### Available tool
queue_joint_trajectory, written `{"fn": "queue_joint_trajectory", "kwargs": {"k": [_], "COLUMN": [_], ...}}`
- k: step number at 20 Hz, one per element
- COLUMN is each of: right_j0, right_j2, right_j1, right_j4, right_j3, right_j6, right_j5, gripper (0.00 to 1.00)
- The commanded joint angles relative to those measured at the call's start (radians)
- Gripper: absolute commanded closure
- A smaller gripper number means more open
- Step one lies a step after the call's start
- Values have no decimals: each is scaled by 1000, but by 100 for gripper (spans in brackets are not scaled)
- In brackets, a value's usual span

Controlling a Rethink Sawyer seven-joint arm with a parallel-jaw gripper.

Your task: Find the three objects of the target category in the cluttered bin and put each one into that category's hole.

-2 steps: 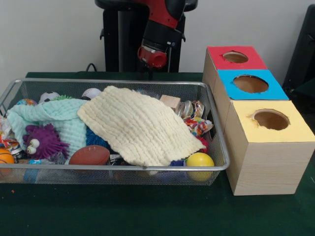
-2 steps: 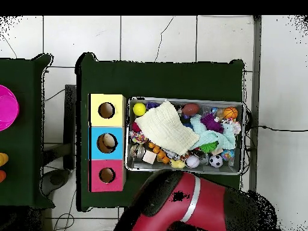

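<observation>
The wire bin (image 1: 216, 147) stands on the dark green table (image 1: 147, 211), and just beside it stands a row of three wooden boxes, each with a round hole on top: the yellow box (image 1: 271, 129), the blue box (image 1: 251, 84) and the red box (image 1: 235, 58). In the overhead view something pale lies inside the hole of the blue box, but I cannot tell what it is. A cream cloth (image 1: 138, 125) lies spread over the middle of the bin and covers much of what is under it, and a mint green cloth (image 1: 59, 118) lies beside it, partly under its edge. Around the cloths some things show: a purple spiky toy (image 1: 42, 141) with big eyes, a brown football (image 1: 89, 155), a yellow ball (image 1: 200, 161) in the corner near the yellow box, a small wooden block (image 1: 170, 102) and a soccer ball (image 2: 215, 160). The red and black arm (image 1: 160, 29) is drawn back behind the bin, above the table's far edge; its end (image 1: 151, 57) is in view, but I cannot tell whether the gripper is open or closed
</observation>
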Motion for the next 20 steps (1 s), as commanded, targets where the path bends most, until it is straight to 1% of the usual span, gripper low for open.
{"fn": "queue_joint_trajectory", "kwargs": {"k": [1, 3, 4, 8, 15, 17, 20], "right_j0": [-52, -54, -61, -71, -24, -29, -29], "right_j2": [224, 228, 228, 235, 216, 214, 214], "right_j1": [230, 219, 222, 210, 166, 172, 174], "right_j4": [202, 232, 227, 247, 292, 272, 267], "right_j3": [-147, -148, -157, -147, -126, -131, -131], "right_j6": [326, 270, 249, 212, 158, 161, 172], "right_j5": [363, 417, 433, 479, 504, 498, 492], "gripper": [0, 0, 0, 0, 0, 0, 0]}}
